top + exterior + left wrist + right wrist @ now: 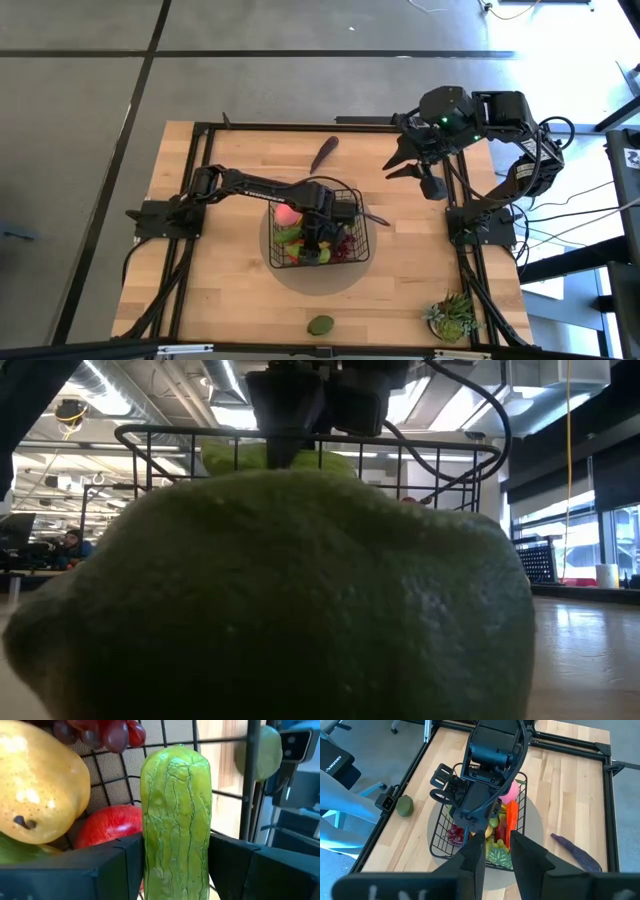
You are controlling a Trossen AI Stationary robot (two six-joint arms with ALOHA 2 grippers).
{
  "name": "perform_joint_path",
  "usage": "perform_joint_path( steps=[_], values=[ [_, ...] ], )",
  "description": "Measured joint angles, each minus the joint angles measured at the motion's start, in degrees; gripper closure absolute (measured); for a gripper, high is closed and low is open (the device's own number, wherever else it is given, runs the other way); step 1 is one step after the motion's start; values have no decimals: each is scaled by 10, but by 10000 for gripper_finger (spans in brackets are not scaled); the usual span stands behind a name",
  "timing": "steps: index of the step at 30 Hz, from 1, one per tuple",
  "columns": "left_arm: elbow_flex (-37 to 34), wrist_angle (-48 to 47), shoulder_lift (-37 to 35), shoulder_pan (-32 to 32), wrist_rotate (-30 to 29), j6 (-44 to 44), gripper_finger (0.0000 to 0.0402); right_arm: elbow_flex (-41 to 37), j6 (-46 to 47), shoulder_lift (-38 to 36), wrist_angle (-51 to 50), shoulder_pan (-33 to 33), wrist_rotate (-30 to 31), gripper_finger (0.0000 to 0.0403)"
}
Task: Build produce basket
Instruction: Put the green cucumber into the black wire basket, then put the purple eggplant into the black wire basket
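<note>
My left tool is down inside the basket, clamped around a green cucumber lying on its side between my fingers. If I let go with it on its side, I judge it could roll against the wire wall or wedge across the red tomato and yellow lemon beside it. Dark red grapes lie just past those. The basket sits mid-desk, already crowded. A lime lies near the desk's front edge, an eggplant beyond the basket. My right tool hovers empty, fingers parted, at the far right.
</note>
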Motion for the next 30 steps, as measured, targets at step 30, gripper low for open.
perform_joint_path(
  steps=[30],
  values=[
    [0,8,0,11,17,16,175,0,0,0,0,0,0,319]
  ],
)
